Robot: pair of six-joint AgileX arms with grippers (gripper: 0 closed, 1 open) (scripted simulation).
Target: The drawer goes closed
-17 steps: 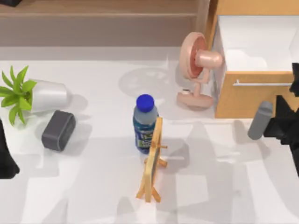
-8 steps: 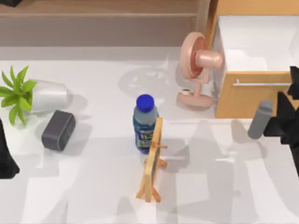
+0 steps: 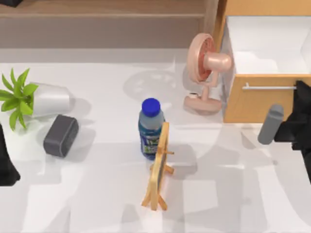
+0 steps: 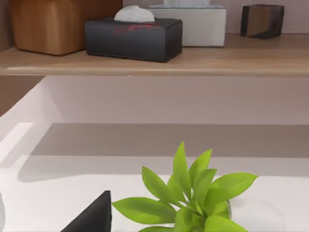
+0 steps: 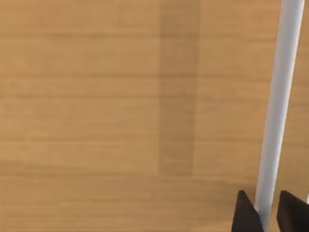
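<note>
The drawer (image 3: 257, 104) stands pulled out at the table's back right. It has a light wooden front, white inner walls (image 3: 272, 46) and a thin silver handle (image 3: 267, 88). My right gripper (image 3: 300, 94) is at the front's right end, over the handle. In the right wrist view the wooden front (image 5: 120, 106) is very close, and the gripper (image 5: 270, 215) has its dark fingertips (image 5: 246, 215) tight on either side of the silver bar (image 5: 280, 96). My left arm (image 3: 6, 162) is parked at the left edge.
A pink fan (image 3: 206, 70) stands just left of the drawer. A blue-capped bottle (image 3: 150, 127) and a wooden easel (image 3: 158, 170) are mid-table. A tipped potted plant (image 3: 36, 99) and a grey speaker (image 3: 60, 136) lie at the left. A grey cylinder (image 3: 269, 125) is by my right arm. The brown shelf (image 3: 97, 19) runs along the back.
My right gripper has drawn in against the drawer front and over the handle's right end. The drawer front has not shifted. The left arm is still.
</note>
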